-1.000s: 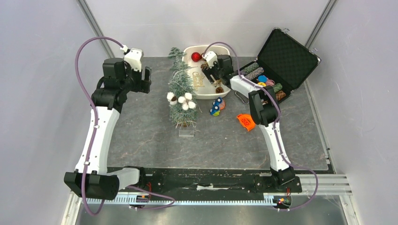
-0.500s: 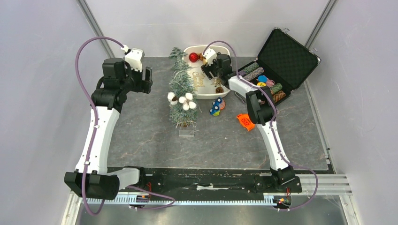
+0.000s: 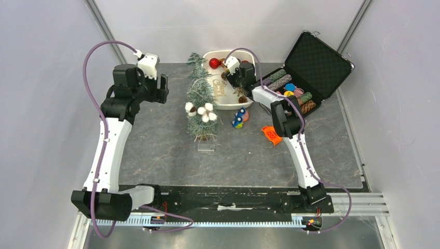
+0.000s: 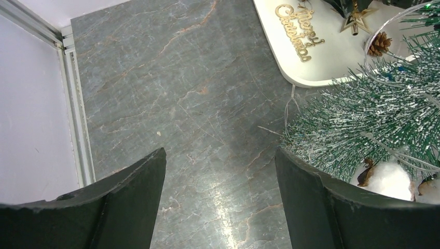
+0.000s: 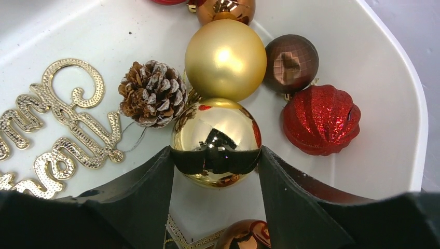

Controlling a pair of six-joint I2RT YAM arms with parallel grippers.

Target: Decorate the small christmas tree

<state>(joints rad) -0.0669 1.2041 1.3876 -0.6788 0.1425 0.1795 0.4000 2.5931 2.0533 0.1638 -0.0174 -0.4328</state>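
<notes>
The small christmas tree (image 3: 200,98) stands mid-table on a clear base, with white cotton balls (image 3: 203,110) on it; its frosted branches (image 4: 373,114) fill the right of the left wrist view. My left gripper (image 3: 163,88) hovers left of the tree, open (image 4: 220,155) over bare table. My right gripper (image 3: 232,72) reaches into the white tray (image 3: 232,105). Its fingertips (image 5: 215,151) press both sides of a shiny gold ball (image 5: 215,132), which rests in the tray (image 5: 410,114).
In the tray lie a matte gold ball (image 5: 225,58), a brown ball (image 5: 291,63), a red glitter ball (image 5: 321,119), a pine cone (image 5: 152,93) and a gold script sign (image 5: 67,124). An open black case (image 3: 311,65), mushroom ornaments (image 3: 239,118) and an orange object (image 3: 272,135) sit on the right.
My right gripper has pushed further back into the tray and its jaws have narrowed onto the shiny gold ball. The left arm and the tree have stayed put.
</notes>
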